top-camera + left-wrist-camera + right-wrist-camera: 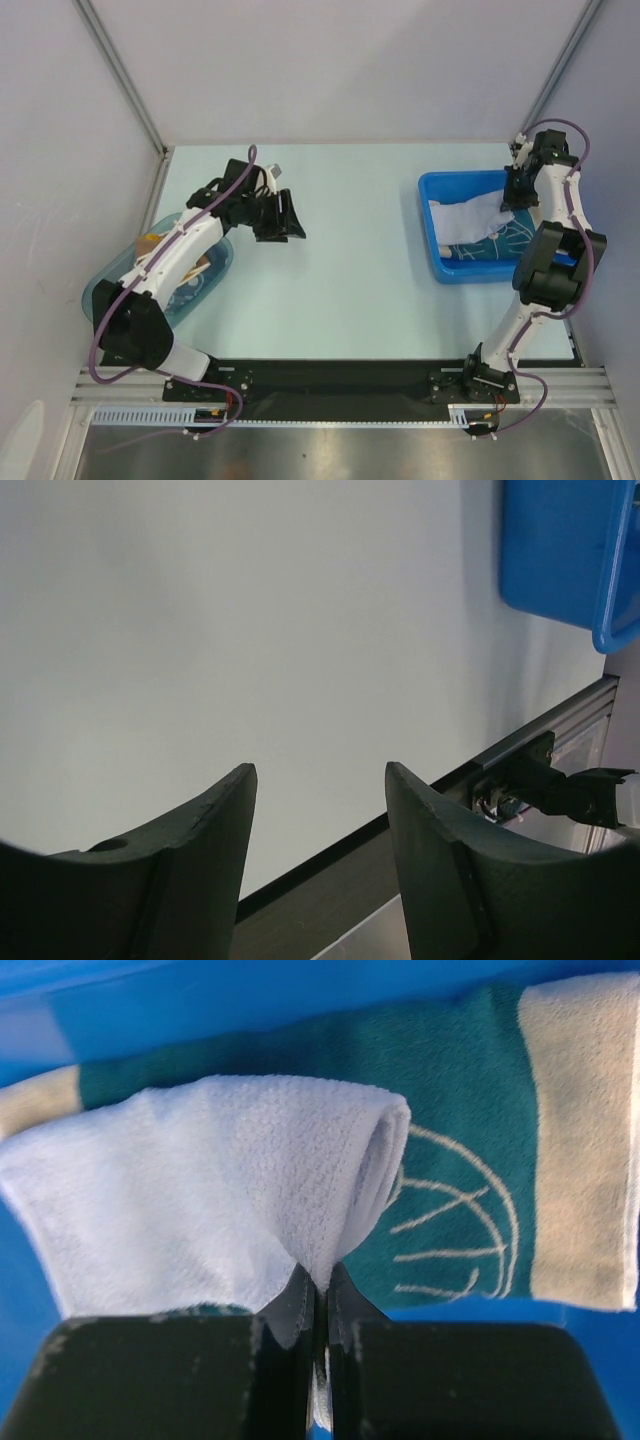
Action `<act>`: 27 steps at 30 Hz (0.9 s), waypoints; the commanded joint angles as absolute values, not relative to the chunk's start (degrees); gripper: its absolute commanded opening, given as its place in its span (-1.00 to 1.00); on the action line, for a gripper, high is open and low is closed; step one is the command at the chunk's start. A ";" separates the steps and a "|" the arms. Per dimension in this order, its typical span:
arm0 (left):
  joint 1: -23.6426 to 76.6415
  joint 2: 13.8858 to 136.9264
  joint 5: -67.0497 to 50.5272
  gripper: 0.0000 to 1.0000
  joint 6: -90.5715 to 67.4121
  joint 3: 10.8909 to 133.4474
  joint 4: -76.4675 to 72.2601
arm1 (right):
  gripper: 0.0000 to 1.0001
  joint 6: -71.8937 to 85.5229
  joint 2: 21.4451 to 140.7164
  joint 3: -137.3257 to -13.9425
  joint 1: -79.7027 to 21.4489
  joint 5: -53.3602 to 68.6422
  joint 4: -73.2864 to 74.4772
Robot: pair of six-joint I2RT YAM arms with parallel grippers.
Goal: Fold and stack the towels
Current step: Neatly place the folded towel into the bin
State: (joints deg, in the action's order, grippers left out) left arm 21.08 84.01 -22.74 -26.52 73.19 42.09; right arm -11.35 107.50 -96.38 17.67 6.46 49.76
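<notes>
A white towel (200, 1200) is pinched at its edge by my right gripper (320, 1285), which is shut on it over the blue bin (433, 225). From above, the white towel (465, 215) drapes across the bin's inside. Under it lies a teal towel (460, 1140) with cream bands and a pale line drawing, also seen from above as the teal towel (500, 245). My left gripper (283, 222) hangs open over the bare table left of centre, its fingers (215, 830) holding nothing.
A translucent teal tub (195, 285) with some brownish contents sits at the left under my left arm. The blue bin's corner (560, 550) shows in the left wrist view. A black rail (330, 375) runs along the table's near edge.
</notes>
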 commanded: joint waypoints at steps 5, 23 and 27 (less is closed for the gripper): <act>20.92 84.55 -19.17 0.22 -25.22 78.48 43.16 | -1.00 -14.59 112.32 -100.11 20.39 3.25 45.09; 15.23 82.80 -0.97 0.26 -26.63 81.91 45.88 | 0.38 -1.77 105.66 -99.67 18.20 -10.46 45.17; 8.72 78.85 5.51 0.25 -27.33 80.07 45.27 | 0.99 3.76 97.05 -94.85 12.67 -8.27 42.90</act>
State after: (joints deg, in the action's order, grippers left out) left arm 13.28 84.16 -2.48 -26.57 79.00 45.17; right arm -1.85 106.37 -96.14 16.67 -8.54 44.53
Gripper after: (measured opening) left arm 0.628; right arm 0.946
